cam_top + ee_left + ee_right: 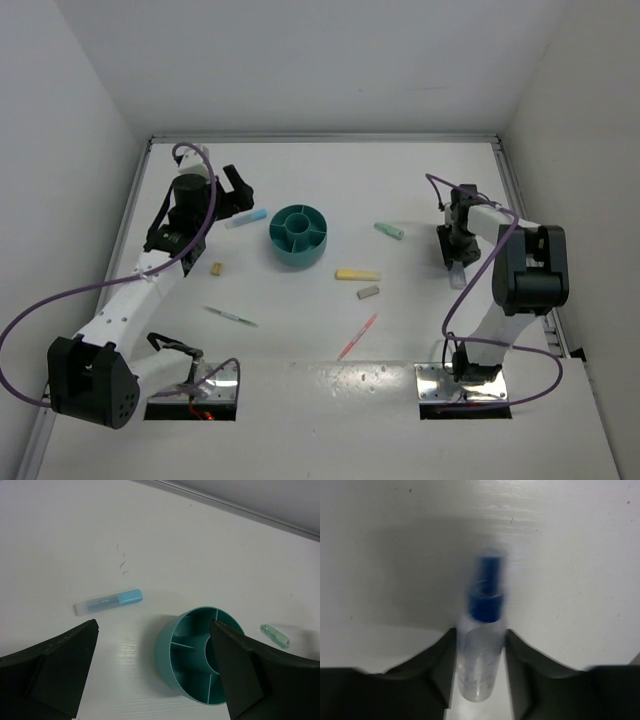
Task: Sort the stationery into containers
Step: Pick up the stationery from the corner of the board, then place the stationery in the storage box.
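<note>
Sorting stationery: my right jaws are clenched on the clear blue-capped bottle [482,645] at the right side of the counter [420,180], its cap pointing away from the wrist. My left jaws stand spread wide, holding nothing, over the far left. The light-blue stick [108,601] lies just beyond them, and the round teal tub [172,650] is to its right. A mint-green stick [389,231] lies right of the tub. The yellow stick [357,274] and grey block [369,293] lie close together nearer my bases. The tan block [216,268], white pen [230,317] and red pen [358,336] lie loose on the counter.
</note>
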`<state>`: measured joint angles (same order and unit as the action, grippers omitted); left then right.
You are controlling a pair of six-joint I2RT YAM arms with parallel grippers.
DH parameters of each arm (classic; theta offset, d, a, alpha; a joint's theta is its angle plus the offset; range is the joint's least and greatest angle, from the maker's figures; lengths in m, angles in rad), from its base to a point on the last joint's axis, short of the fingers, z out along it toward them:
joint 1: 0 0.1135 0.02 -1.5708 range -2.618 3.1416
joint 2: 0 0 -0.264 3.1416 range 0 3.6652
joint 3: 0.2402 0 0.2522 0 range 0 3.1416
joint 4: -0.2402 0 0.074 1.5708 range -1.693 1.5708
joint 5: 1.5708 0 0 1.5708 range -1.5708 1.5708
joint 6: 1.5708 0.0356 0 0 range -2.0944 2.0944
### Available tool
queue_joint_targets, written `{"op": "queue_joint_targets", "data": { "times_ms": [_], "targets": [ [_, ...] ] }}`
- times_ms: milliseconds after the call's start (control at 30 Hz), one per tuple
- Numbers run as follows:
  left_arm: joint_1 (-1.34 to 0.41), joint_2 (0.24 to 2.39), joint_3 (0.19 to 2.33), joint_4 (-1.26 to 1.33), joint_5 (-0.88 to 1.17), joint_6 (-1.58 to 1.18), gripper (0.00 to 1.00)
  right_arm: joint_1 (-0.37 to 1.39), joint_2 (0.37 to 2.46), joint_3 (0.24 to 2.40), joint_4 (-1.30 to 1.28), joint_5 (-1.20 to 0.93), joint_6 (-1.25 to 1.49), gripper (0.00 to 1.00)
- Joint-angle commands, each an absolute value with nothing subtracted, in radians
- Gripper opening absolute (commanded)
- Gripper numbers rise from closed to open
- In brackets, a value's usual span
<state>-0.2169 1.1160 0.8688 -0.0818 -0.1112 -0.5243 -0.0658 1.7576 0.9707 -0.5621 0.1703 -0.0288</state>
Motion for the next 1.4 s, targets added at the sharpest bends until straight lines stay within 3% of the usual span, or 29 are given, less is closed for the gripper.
{"op": "queue_joint_targets", "data": {
  "times_ms": [0,67,133,233,433,533,733,933,1133,1233,1300,1367],
  "targets": [
    [-0.222,1.115,0.907,-0.072,-0.101,-0.526,0.99,-0.075,1.767,0.989,-0.596,0.114,-0.031,0.37],
    [-0.222,1.115,0.907,-0.072,-0.101,-0.517,0.99,-0.084,1.787,0.999,-0.617,0.050,-0.040,0.23],
    [-0.222,1.115,0.907,-0.072,-0.101,-0.517,0.99,-0.094,1.787,1.018,-0.646,-0.016,-0.051,0.00],
    [-0.222,1.115,0.907,-0.072,-0.101,-0.517,0.99,-0.094,1.737,1.031,-0.637,-0.128,-0.112,0.00],
    [-0.222,1.126,0.907,-0.072,-0.101,-0.517,0.99,-0.065,1.638,1.146,-0.638,-0.783,-0.449,0.00],
    [-0.222,1.135,0.907,-0.072,-0.101,-0.508,0.99,-0.040,1.666,1.232,-0.568,-1.122,-0.483,0.00],
    [-0.222,1.135,0.907,-0.072,-0.101,-0.485,0.99,0.060,1.746,1.387,-0.335,-1.255,-0.373,0.00],
    [-0.222,1.144,0.907,-0.043,-0.110,-0.453,0.99,0.205,1.793,1.410,0.087,-1.296,-0.232,0.00],
    [-0.222,1.102,0.873,-0.043,-0.265,-0.478,0.99,0.331,1.932,1.434,0.472,-1.308,0.018,0.00],
    [-0.222,1.051,0.842,-0.031,-0.469,-0.575,0.90,0.373,2.015,1.410,0.895,-1.261,0.353,0.00],
    [-0.222,1.031,0.832,-0.031,-0.604,-0.621,0.79,0.402,2.066,1.452,1.090,-1.241,0.547,0.00],
    [-0.222,1.020,0.831,-0.040,-0.667,-0.643,0.77,0.425,2.123,1.480,1.138,-1.229,0.624,0.00]
  ]
}}
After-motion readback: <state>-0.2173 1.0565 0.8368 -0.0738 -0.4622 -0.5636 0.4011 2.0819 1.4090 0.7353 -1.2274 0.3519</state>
